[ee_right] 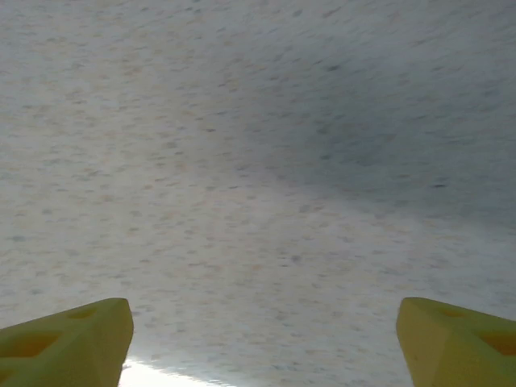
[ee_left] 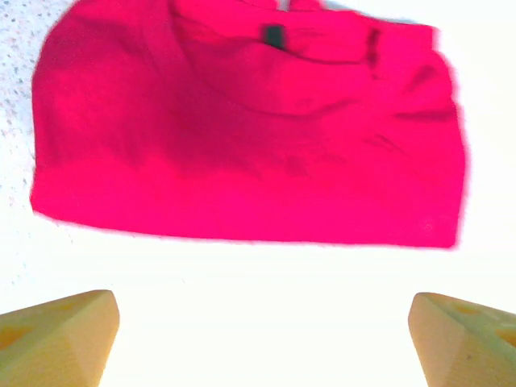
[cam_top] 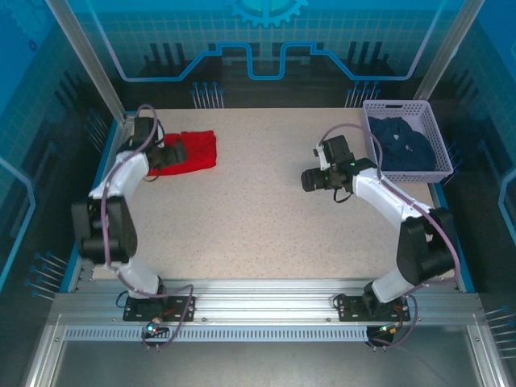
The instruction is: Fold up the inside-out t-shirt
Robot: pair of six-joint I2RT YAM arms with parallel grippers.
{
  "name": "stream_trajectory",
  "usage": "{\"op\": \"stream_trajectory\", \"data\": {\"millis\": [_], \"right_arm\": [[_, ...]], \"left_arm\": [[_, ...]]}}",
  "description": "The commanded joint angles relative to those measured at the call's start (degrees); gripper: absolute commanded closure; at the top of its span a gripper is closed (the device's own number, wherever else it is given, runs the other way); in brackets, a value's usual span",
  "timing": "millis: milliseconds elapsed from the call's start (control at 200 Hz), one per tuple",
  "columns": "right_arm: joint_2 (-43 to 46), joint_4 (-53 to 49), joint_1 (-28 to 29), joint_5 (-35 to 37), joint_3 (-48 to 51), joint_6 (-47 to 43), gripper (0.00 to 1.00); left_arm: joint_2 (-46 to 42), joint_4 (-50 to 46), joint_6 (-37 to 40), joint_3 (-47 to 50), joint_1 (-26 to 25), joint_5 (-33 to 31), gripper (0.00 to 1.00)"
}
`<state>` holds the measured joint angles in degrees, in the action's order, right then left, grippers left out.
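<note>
**Red t-shirt bundled at the far left of the table, both grippers spread and holding nothing**

From the top camera the inside-out t-shirt lies in the far-left part of the table, gathered into a compact, roughly rectangular bundle; its long axis runs left to right across the table, and its near edge is the straighter one. The face that shows is plain bright red, with soft creases and darker folds across it. In the left wrist view the inside-out t-shirt spans most of the upper picture with its long side crosswise to the fingers; a curved seam and a small dark tag sit near the edge farthest from the camera.

The left gripper hangs at the shirt's left end. In its own view the left gripper has its yellow fingers wide apart, and a bright strip of bare table lies between them and the cloth.

The right gripper hovers right of centre, well apart from the shirt; the right gripper has its fingers spread over speckled tabletop.

A white basket at the far right holds a dark navy garment.
</note>
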<state>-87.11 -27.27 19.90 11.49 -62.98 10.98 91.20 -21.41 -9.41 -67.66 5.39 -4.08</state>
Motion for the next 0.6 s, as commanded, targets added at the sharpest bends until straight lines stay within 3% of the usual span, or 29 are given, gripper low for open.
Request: {"op": "stream_trajectory", "data": {"millis": [0,100,225,330,420,450,595], "right_arm": [[4.8,9.7,1.5,20.3,5.3,-2.3,0.03],[8.4,19.2,-0.1,26.7,13.2,-2.8,0.0],[11.9,31.8,-4.7,26.7,23.9,-4.1,0.0],[13.0,49.0,-7.1,22.5,34.1,-8.3,0.0],[11.8,53.6,-10.1,17.1,36.7,-7.4,0.0],[11.9,53.2,-10.7,15.9,36.5,-7.2,0.0],[11.4,63.8,-13.9,8.3,40.1,-7.6,0.0]], "left_arm": [[-12.0,19.7,-5.9,16.4,-1.0,1.8,0.01],[-20.4,34.3,-8.2,31.3,-1.9,-1.4,0.01],[-22.2,45.4,-5.6,40.3,-2.5,-4.7,0.01],[-16.9,49.5,-0.6,41.2,-3.5,-3.6,0.01],[-11.3,53.5,1.0,40.9,-4.1,-4.1,0.01],[-11.0,50.5,1.0,39.5,-4.3,-4.1,0.01],[-11.9,55.2,3.7,41.8,-5.5,-6.0,0.01]]}}
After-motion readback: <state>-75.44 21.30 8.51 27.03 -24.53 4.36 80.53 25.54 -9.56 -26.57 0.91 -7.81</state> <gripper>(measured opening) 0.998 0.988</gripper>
